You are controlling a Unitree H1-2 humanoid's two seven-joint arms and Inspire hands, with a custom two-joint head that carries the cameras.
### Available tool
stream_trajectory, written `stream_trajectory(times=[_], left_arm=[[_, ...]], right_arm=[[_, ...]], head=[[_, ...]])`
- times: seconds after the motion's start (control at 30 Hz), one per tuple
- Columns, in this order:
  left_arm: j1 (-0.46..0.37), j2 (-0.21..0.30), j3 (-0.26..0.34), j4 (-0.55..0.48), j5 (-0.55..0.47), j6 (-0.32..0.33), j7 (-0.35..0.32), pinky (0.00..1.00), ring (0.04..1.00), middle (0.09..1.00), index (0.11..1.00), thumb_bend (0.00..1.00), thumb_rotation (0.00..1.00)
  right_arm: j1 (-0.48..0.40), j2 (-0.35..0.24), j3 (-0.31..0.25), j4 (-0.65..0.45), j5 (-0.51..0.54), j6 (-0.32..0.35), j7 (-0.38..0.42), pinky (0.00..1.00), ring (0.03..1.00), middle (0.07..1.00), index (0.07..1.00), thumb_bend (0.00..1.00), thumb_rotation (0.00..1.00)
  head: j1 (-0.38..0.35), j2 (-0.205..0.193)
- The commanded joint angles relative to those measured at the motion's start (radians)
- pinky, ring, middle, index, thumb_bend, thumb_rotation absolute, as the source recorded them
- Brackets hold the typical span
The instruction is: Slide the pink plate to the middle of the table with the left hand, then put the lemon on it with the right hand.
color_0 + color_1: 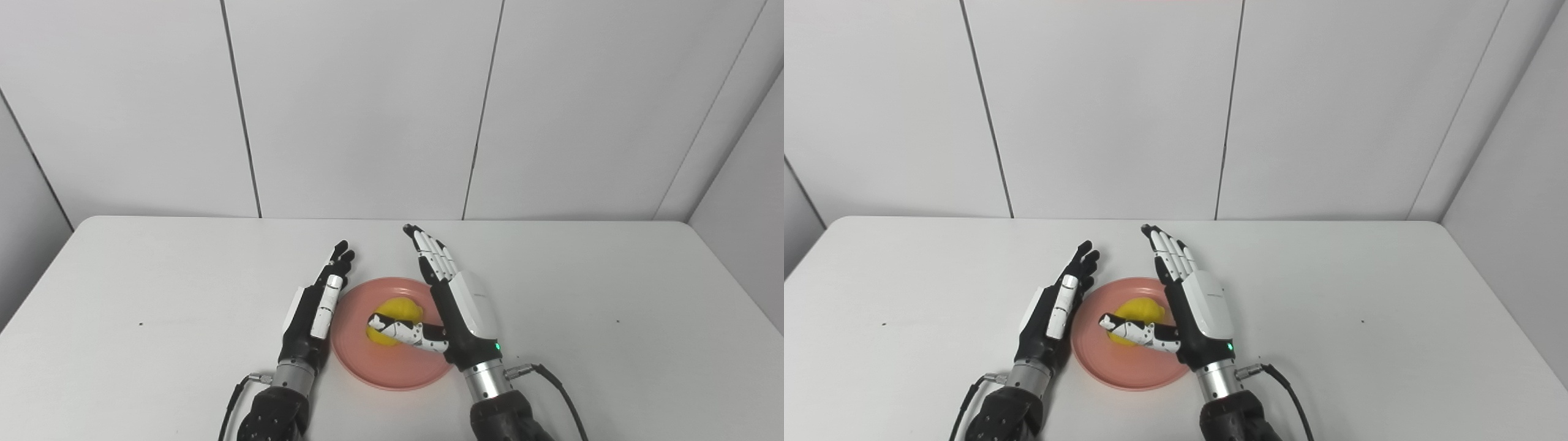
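The pink plate (380, 367) lies on the white table near the front middle. The yellow lemon (401, 310) rests on the plate. My right hand (456, 300) is open above the plate's right side, fingers straight and pointing away, thumb stretched across in front of the lemon without gripping it. My left hand (315, 306) is open, fingers straight, standing edge-on beside the plate's left rim. The same scene shows in the right eye view, with the lemon (1139, 312), right hand (1194, 300) and left hand (1053, 309).
The white table (612, 294) stretches wide to both sides, with grey wall panels behind its far edge. A black cable (551, 376) trails from my right wrist, another (236, 395) from my left wrist.
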Motion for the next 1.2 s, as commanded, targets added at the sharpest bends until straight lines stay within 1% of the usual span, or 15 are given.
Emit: stream_trajectory(times=[0.0, 0.1, 0.17, 0.23, 0.3, 0.37, 0.47, 0.63, 0.73, 0.83, 0.93, 1.17], left_arm=[[-0.014, -0.005, -0.003, -0.022, 0.005, -0.009, 0.003, 1.0, 0.976, 0.951, 0.951, 0.67, 1.0], [-0.016, -0.005, 0.0, -0.019, -0.001, -0.012, 0.002, 1.0, 0.975, 0.949, 0.948, 0.66, 1.0], [-0.016, -0.006, 0.004, -0.018, -0.01, -0.01, -0.003, 1.0, 0.982, 0.954, 0.952, 0.65, 1.0], [-0.016, -0.006, 0.006, -0.019, -0.012, -0.005, -0.003, 1.0, 0.987, 0.956, 0.957, 0.65, 1.0], [-0.015, -0.006, 0.008, -0.022, -0.012, 0.001, -0.001, 1.0, 0.991, 0.958, 0.959, 0.66, 1.0], [-0.016, -0.008, 0.012, -0.02, -0.018, -0.003, -0.003, 1.0, 0.996, 0.961, 0.962, 0.66, 1.0], [-0.014, -0.008, 0.015, -0.025, -0.02, 0.001, -0.003, 1.0, 1.0, 0.967, 0.967, 0.65, 1.0], [-0.017, -0.003, 0.019, -0.019, -0.014, -0.016, 0.007, 1.0, 0.993, 0.974, 0.979, 0.64, 1.0], [-0.016, 0.001, 0.021, -0.021, -0.013, -0.017, 0.008, 1.0, 0.991, 0.977, 0.983, 0.65, 1.0], [-0.013, 0.003, 0.025, -0.03, -0.018, -0.012, 0.009, 1.0, 0.991, 0.976, 0.981, 0.65, 1.0], [-0.012, 0.005, 0.029, -0.036, -0.011, -0.01, 0.016, 1.0, 0.994, 0.976, 0.979, 0.65, 1.0], [-0.008, 0.009, 0.033, -0.044, -0.013, 0.003, 0.015, 1.0, 1.0, 0.988, 0.99, 0.67, 1.0]], right_arm=[[-0.018, 0.009, -0.025, -0.019, 0.048, -0.056, -0.001, 0.96, 0.968, 0.976, 0.98, 0.7, 0.89], [-0.016, 0.009, -0.044, -0.019, 0.089, -0.062, 0.015, 0.92, 0.966, 0.982, 0.993, 0.67, 0.92], [-0.012, 0.011, -0.063, -0.022, 0.129, -0.055, 0.032, 0.93, 0.977, 0.985, 0.995, 0.64, 0.91], [-0.008, 0.014, -0.08, -0.029, 0.17, -0.031, 0.059, 0.94, 0.979, 0.979, 0.992, 0.64, 0.91], [-0.007, 0.019, -0.099, -0.035, 0.21, -0.004, 0.084, 0.92, 0.967, 0.969, 0.988, 0.66, 0.91], [-0.005, 0.027, -0.119, -0.038, 0.255, 0.011, 0.109, 0.93, 0.96, 0.96, 0.984, 0.68, 0.91], [-0.003, 0.034, -0.139, -0.041, 0.298, 0.02, 0.137, 0.93, 0.958, 0.959, 0.984, 0.66, 0.93], [0.0, 0.048, -0.165, -0.025, 0.374, 0.011, 0.174, 0.91, 0.944, 0.955, 0.964, 0.63, 0.95], [0.009, 0.058, -0.171, -0.028, 0.385, 0.025, 0.182, 0.92, 0.944, 0.956, 0.963, 0.61, 0.96], [0.014, 0.066, -0.177, -0.02, 0.39, 0.033, 0.185, 0.96, 0.957, 0.953, 0.961, 0.62, 0.99], [0.014, 0.075, -0.19, -0.003, 0.424, 0.018, 0.193, 0.97, 0.96, 0.956, 0.958, 0.64, 0.99], [0.01, 0.093, -0.212, 0.032, 0.46, 0.002, 0.195, 0.95, 0.938, 0.944, 0.943, 0.72, 0.97]], head=[[0.0, 0.001], [-0.003, 0.0], [-0.005, 0.001], [-0.005, 0.0], [-0.005, 0.0], [-0.006, 0.0], [-0.006, 0.0], [-0.01, -0.002], [-0.01, -0.002], [-0.01, -0.002], [-0.01, -0.002], [-0.012, -0.003]])
